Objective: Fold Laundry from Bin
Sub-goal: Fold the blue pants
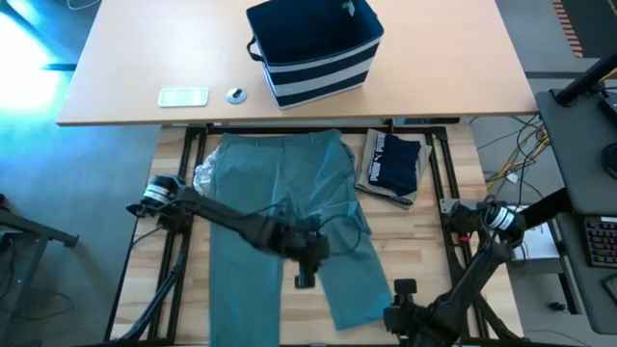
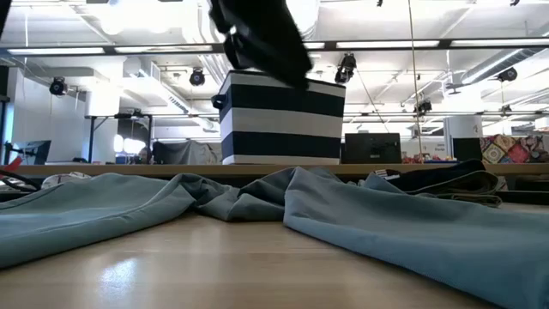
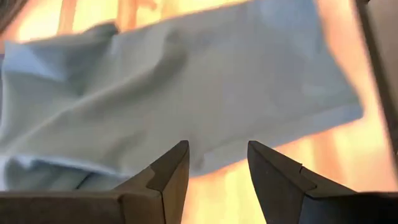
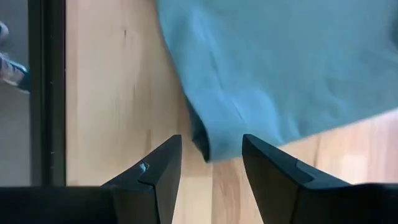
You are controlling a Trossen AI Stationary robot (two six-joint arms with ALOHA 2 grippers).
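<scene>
My left claw [image 1: 305, 280] hangs apart, empty, over teal trousers [image 1: 280, 207] spread on the wooden desk [image 1: 193, 289]; striped bin [image 1: 316, 50] stands beyond.

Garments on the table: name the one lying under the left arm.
The teal trousers, spread flat mid-table; the navy one with white print lies folded beside them.

Bright ceiling strip lights [image 2: 403, 45]; desks behind
</scene>
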